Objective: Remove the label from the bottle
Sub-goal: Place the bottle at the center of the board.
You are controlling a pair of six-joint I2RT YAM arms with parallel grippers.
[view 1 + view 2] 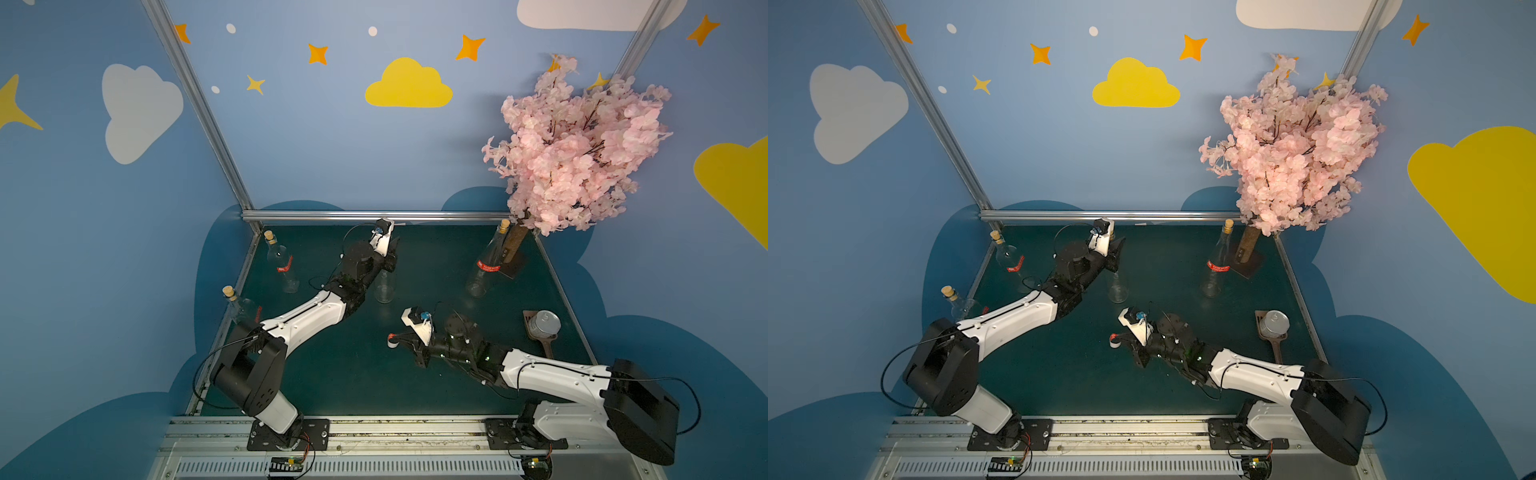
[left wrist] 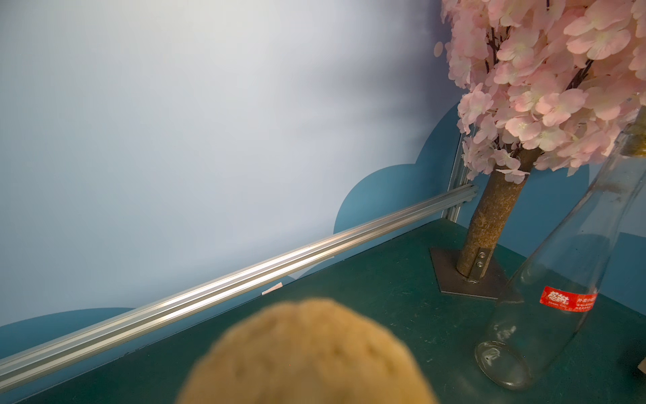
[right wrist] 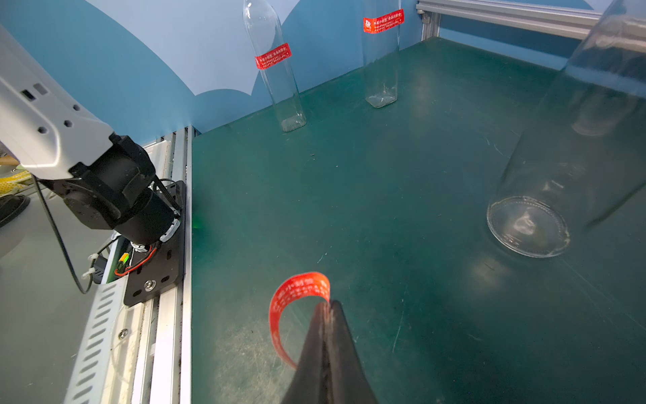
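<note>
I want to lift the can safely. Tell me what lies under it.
The can stands on what looks like a brown spatula. Its handle and one edge of the blade show. The rest of the blade is covered by the can.

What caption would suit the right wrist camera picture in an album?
Right gripper pinches the curled red label, free of the bare bottle beside it.

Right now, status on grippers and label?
Left gripper shut on bottle neck. Right gripper shut on peeled label, clear of bottle. Other bottles stand well apart.
</note>
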